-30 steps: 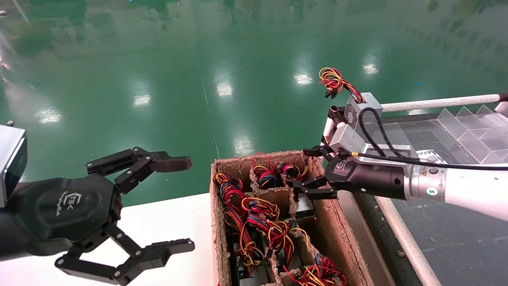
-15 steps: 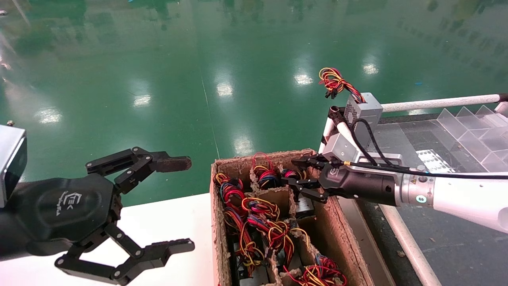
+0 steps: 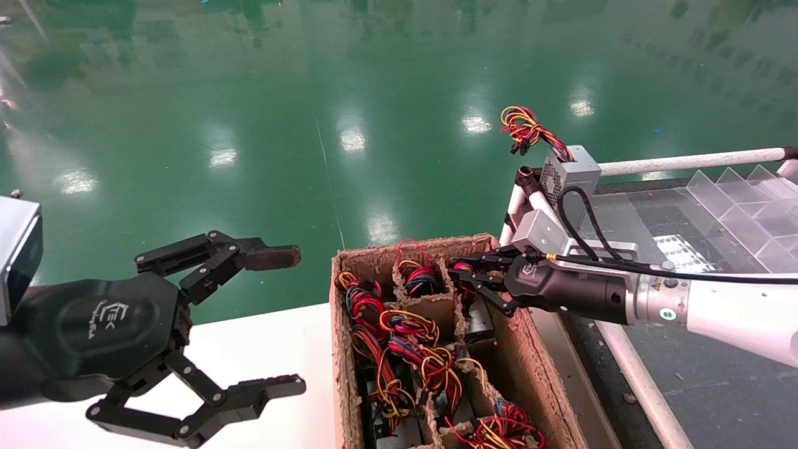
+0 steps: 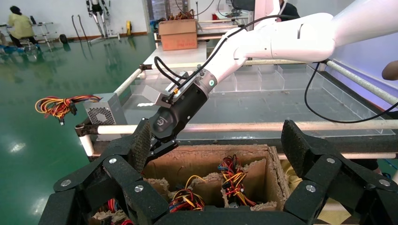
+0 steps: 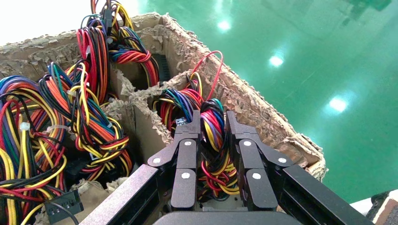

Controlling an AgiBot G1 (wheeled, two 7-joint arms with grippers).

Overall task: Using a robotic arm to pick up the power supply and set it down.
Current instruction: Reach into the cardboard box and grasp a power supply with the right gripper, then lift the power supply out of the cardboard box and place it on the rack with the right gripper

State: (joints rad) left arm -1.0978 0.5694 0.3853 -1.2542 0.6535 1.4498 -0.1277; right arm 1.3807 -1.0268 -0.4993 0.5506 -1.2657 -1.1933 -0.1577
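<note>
The right claw is now closing around a tuft of red, yellow and blue wires in the far right compartment of the cardboard box; a second ago it was spread wider and sitting further back over the box's right wall. In the right wrist view its two fingers are standing almost parallel, pressing the bundle from both sides. That bundle is likely belonging to the power supply the task is calling for, whose grey body is barely peeking out at the base of the wires, down inside its compartment. Judging by this, the grasp is being made by the wires and the lift is not yet starting.

The left claw is hanging wide open and empty, parked above the white table to the left of the box.

The box is standing at the table's right edge, its ragged dividers separating several more coiled wire bundles. Behind the right arm another grey power supply is sitting by a white rail, its yellow-orange wires jutting sideways, next to a dark work surface carrying clear plastic dividers. All around, a glossy green floor is reflecting ceiling lights.
</note>
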